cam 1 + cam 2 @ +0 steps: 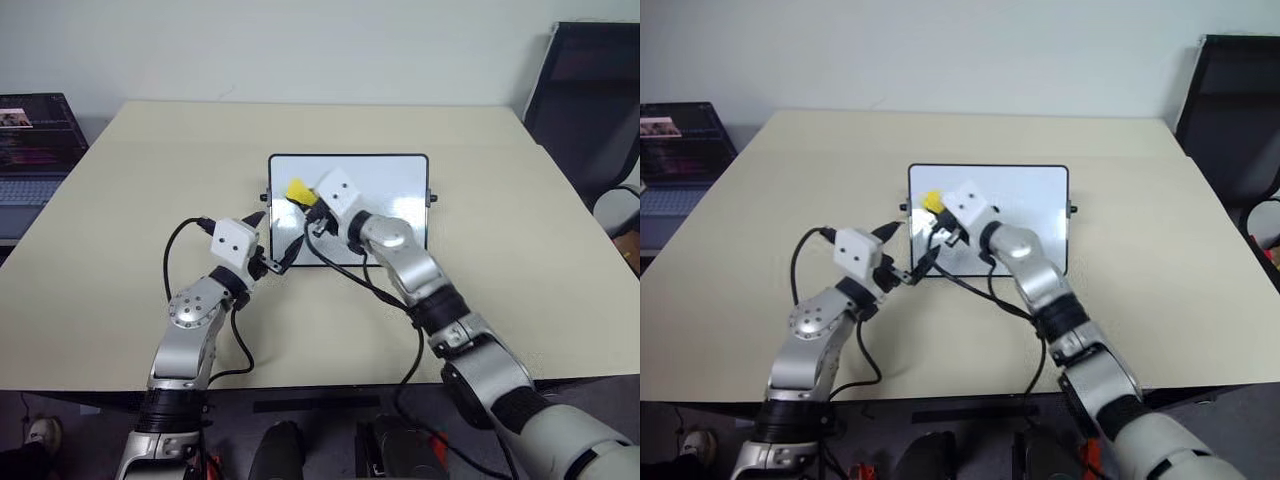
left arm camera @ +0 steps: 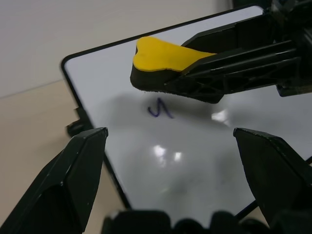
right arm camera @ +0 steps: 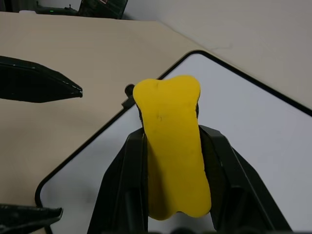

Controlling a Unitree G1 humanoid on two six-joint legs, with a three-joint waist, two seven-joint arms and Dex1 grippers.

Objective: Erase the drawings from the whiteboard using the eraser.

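Note:
The whiteboard (image 1: 385, 200) lies flat in the middle of the table. My right gripper (image 1: 301, 197) is shut on the yellow eraser (image 1: 297, 189) and holds it over the board's far left part. In the left wrist view the eraser (image 2: 163, 56) hovers just above the glossy surface, dark underside down. One small dark drawing (image 2: 160, 109) sits on the board right below it. My left gripper (image 1: 272, 238) is open at the board's near left corner, and its two fingers (image 2: 73, 180) stand wide apart with the board's left edge between them.
A laptop (image 1: 30, 150) sits off the table's left edge and a black chair (image 1: 590, 100) stands at the far right. The beige table (image 1: 520, 260) spreads wide around the board. Black cables (image 1: 345, 270) trail from both wrists across the near side.

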